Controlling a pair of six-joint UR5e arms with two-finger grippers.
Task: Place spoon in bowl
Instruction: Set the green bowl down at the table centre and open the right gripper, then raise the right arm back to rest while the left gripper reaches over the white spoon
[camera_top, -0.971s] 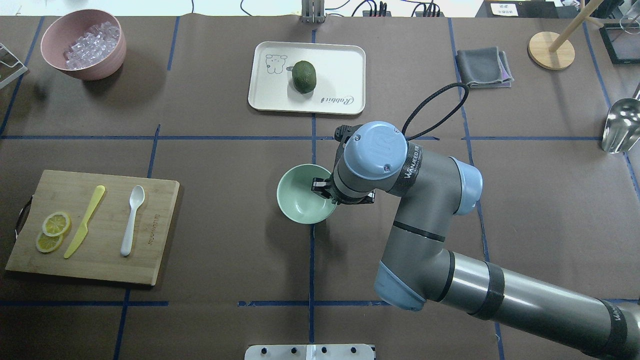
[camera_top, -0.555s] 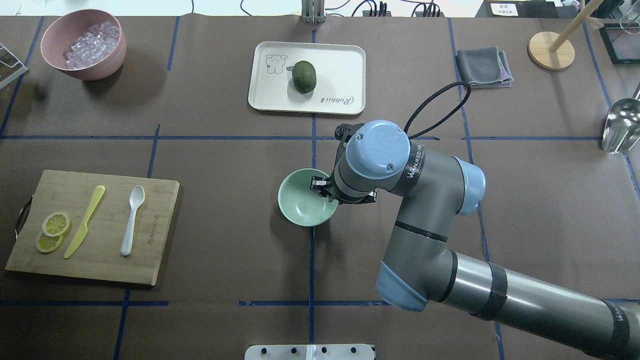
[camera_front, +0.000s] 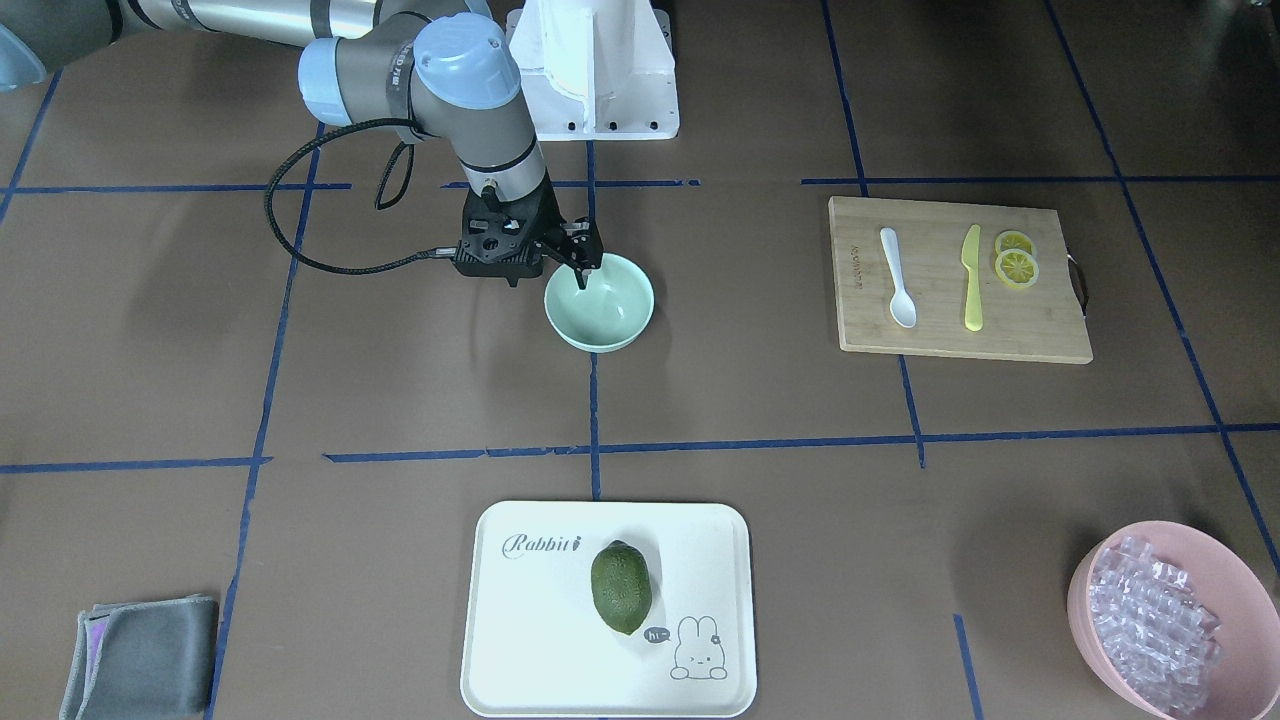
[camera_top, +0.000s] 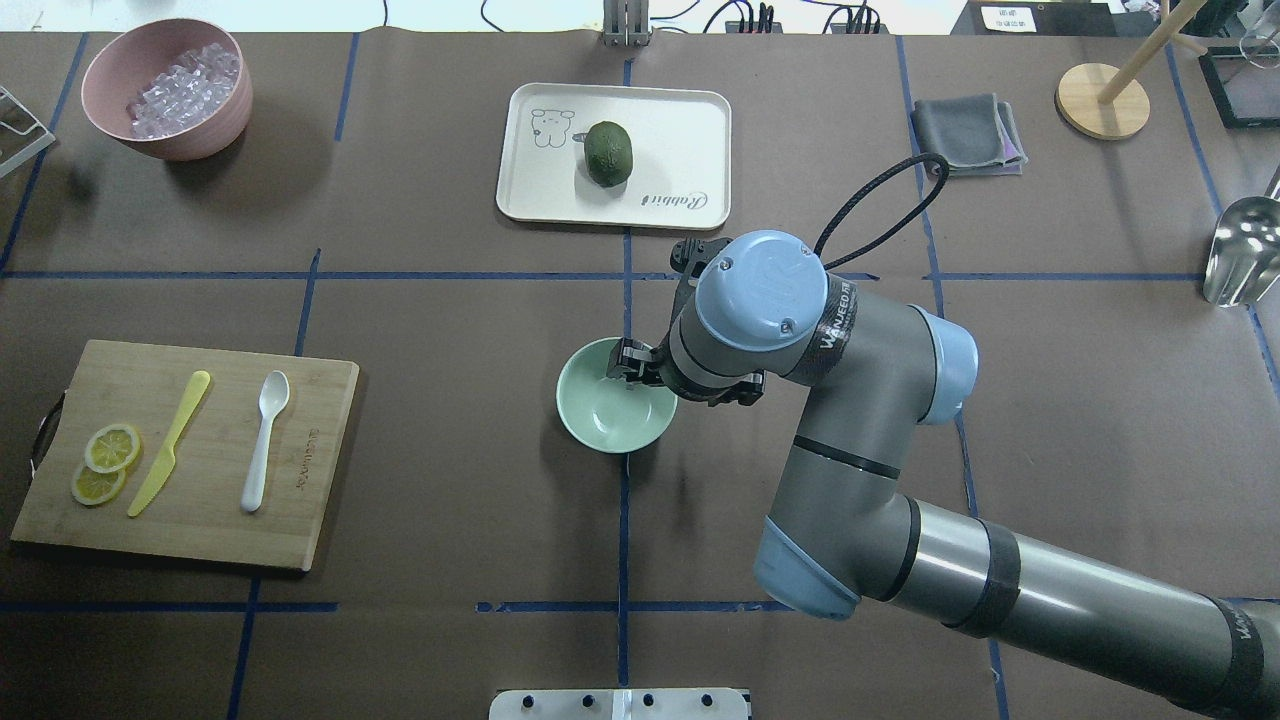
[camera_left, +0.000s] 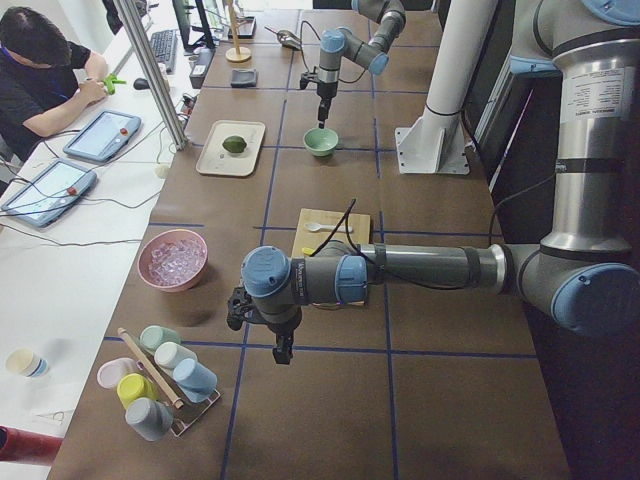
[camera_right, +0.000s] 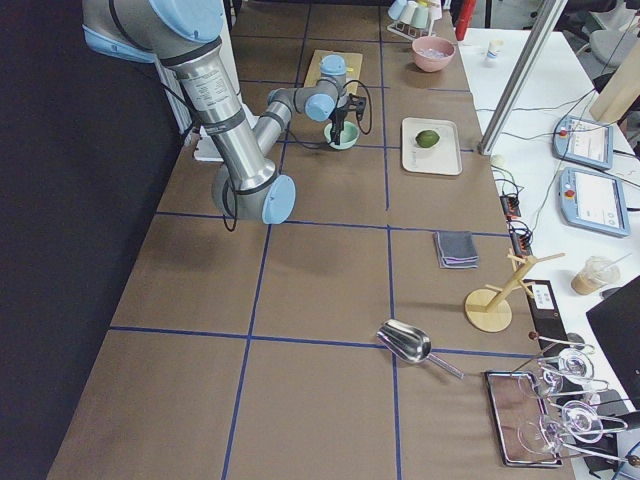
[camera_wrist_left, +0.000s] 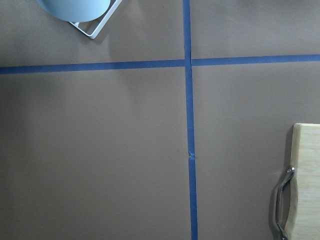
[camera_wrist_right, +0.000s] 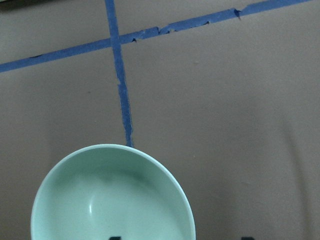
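The white spoon (camera_top: 262, 440) lies on the wooden cutting board (camera_top: 310, 480) at the left, also seen in the front view (camera_front: 896, 277). The mint-green bowl (camera_top: 610, 405) stands empty at the table's middle (camera_front: 605, 305). My right gripper (camera_top: 625, 365) hovers over the bowl's far right rim. In the right wrist view the bowl (camera_wrist_right: 110, 195) fills the lower left; the two fingertips just show at the bottom edge, wide apart, one on each side of the rim. My left gripper (camera_left: 283, 355) hangs over bare table left of the board; I cannot tell whether it is open or shut.
A yellow knife (camera_top: 170, 442) and lemon slices (camera_top: 105, 462) share the board. A pink bowl of clear cubes (camera_top: 165, 88) is far left. A white tray (camera_top: 680, 120) with a green fruit (camera_top: 609, 153) is behind the bowl. A grey cloth (camera_top: 966, 134) and a metal scoop (camera_top: 1240, 250) lie right.
The right wrist has risen a little, and its gripper has opened over the bowl's rim. The bowl slid slightly toward the robot. The spoon has not moved.
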